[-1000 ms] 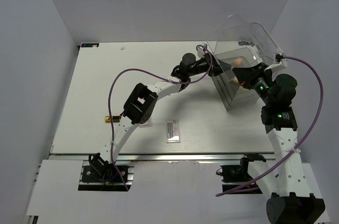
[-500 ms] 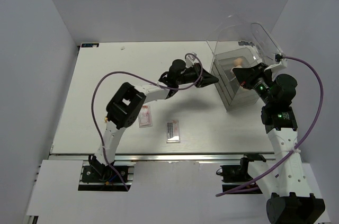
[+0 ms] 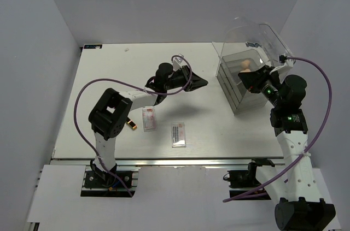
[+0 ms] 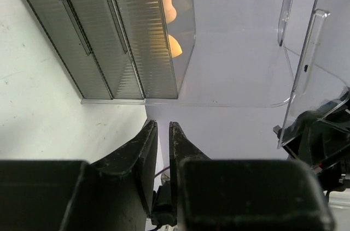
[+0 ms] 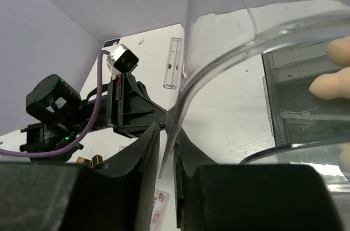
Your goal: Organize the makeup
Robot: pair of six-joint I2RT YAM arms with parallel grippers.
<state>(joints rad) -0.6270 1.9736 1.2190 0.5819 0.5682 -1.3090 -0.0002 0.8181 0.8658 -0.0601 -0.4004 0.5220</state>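
Two palettes (image 3: 178, 133) lie on the table (image 3: 104, 72); sponges (image 3: 246, 65) sit in the box (image 3: 232, 93) (top compartment). Left gripper (image 4: 163, 132) narrow, empty; right gripper (image 5: 167, 138) narrowly straddles the lid (image 5: 219, 40) edge, whether clamped we cannot tell.

peach sponges (image 3: 246, 66) in box (image 3: 232, 93); palettes (image 3: 148, 119), lipstick (image 3: 131, 124) on table (image 3: 109, 72)

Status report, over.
Left gripper slightly open, empty. Right gripper around box lid edge, grip unclear. Sponges in box; pink palette, dark palette, lipstick on table. Nothing blocking.
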